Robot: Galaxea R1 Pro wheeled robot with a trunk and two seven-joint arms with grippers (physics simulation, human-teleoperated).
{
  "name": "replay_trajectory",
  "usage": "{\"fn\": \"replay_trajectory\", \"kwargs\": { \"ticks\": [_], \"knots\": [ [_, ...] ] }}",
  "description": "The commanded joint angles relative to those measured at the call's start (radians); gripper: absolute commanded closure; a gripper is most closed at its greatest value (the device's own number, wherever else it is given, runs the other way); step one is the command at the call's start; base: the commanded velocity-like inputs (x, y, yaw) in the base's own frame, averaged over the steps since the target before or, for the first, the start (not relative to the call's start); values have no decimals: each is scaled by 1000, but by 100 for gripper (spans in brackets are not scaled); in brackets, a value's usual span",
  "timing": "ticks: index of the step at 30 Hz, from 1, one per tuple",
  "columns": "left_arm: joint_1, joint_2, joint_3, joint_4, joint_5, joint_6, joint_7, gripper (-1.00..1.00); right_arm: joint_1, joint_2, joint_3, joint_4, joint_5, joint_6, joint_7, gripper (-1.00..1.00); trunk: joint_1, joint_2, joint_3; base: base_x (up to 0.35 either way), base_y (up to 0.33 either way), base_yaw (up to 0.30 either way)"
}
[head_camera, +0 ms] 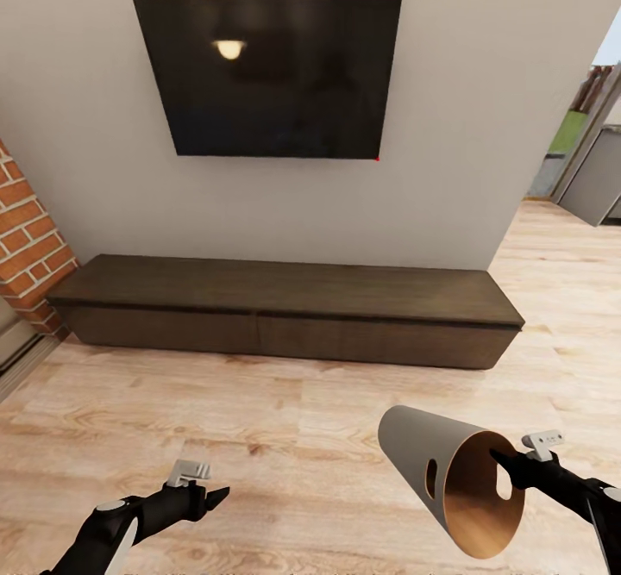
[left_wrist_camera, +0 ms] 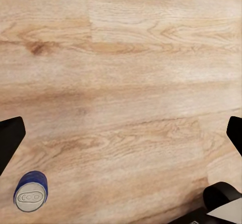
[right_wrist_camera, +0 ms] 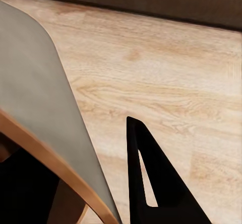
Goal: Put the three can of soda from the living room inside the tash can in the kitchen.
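Observation:
The trash can, pale grey outside and orange-brown inside, hangs tipped on its side low at the right of the head view, its mouth facing me. My right gripper is shut on its rim, one finger outside the grey wall and the other inside. The left wrist view looks straight down on a dark blue can of soda with a silvery top, standing on the wood floor. My left gripper hovers above the floor, open and empty, with the can off to one side near a fingertip. The other cans are out of view.
A long dark bench runs along the wall ahead, under a black wall TV. Red brick stands at the left. An opening leads off at the right. Wood floor lies between me and the bench.

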Motion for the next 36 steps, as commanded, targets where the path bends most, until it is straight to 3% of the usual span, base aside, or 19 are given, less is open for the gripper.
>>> {"fn": "replay_trajectory", "kwargs": {
  "ticks": [1, 18, 36],
  "knots": [
    [0, 0, 0, 0, 0, 0, 0, -100, 0, 0, 0, -1, -7, 2, 5, 100, 0, 0, -1, 0, 0, 0],
    [-1, 0, -1, 36, 0, -1, -2, -100, 0, 9, -3, -1, -8, 1, 4, 100, 0, 0, -21, 0, 92, -23],
    [-1, 0, -1, 37, 0, -1, -2, -100, 0, 13, -6, -1, -11, 1, 4, 100, 0, 0, -11, 0, 47, -218]
  ]
}}
